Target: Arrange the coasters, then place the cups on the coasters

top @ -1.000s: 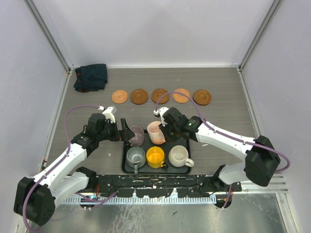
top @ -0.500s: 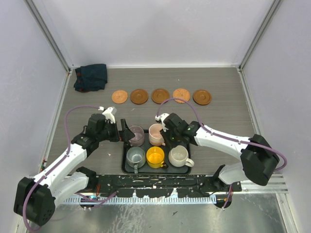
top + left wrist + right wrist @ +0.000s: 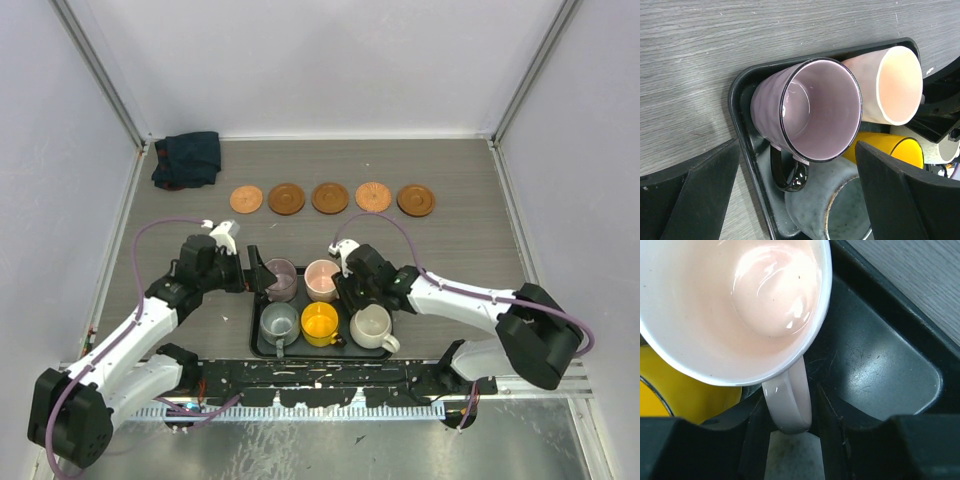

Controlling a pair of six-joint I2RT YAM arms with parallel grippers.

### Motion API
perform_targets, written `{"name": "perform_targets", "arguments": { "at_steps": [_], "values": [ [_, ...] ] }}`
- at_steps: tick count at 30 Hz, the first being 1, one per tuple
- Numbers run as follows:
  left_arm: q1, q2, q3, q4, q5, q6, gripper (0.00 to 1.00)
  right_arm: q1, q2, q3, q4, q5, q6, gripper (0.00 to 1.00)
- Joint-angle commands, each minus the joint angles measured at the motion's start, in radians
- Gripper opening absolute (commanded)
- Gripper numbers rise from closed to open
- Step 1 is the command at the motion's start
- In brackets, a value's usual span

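Table: grey wood-grain top [image 3: 450, 160], closed in by pale walls [image 3: 320, 60].
Cloth: a dark bundle [image 3: 187, 158], far beyond the tray's left corner.
Tray: black and rectangular [image 3: 258, 345], just ahead of my arm bases.
Coasters: five brown discs [image 3: 330, 198] in a row beyond the tray, all bare.
Cups: all five stand in the tray.
My left gripper [image 3: 265, 275]: spread wide on either side of the purple cup [image 3: 810, 110] at the tray's far left corner, gripping nothing.
My right gripper [image 3: 341, 287]: fingers flank the handle [image 3: 788, 405] of the pink cup [image 3: 740, 300]; I cannot tell if they press it.
Pink cup: glossy inside, upright beside the purple one.
Near row of the tray: grey-green cup [image 3: 279, 322], yellow cup [image 3: 320, 322], white cup [image 3: 368, 322].
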Motion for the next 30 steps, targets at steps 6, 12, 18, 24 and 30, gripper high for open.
{"name": "perform_targets", "arguments": {
  "at_steps": [6, 12, 18, 24, 30],
  "values": [
    [-0.004, -0.039, -0.002, 0.004, 0.0, 0.004, 0.98, 0.002, -0.129, -0.088, 0.216, -0.026, -0.022, 0.47],
    [-0.004, -0.045, -0.002, 0.003, 0.002, 0.001, 0.98, 0.002, -0.118, -0.08, 0.221, -0.04, -0.036, 0.47],
    [-0.004, -0.048, -0.004, 0.008, -0.004, 0.001, 0.98, 0.002, -0.049, -0.018, 0.169, -0.04, -0.05, 0.46],
    [-0.004, -0.045, -0.008, 0.023, 0.002, -0.002, 0.98, 0.002, -0.001, 0.03, 0.144, -0.024, -0.066, 0.43],
    [-0.004, -0.043, -0.017, 0.04, 0.004, -0.007, 0.98, 0.002, 0.03, 0.07, 0.126, -0.02, -0.079, 0.24]
  ]
}}
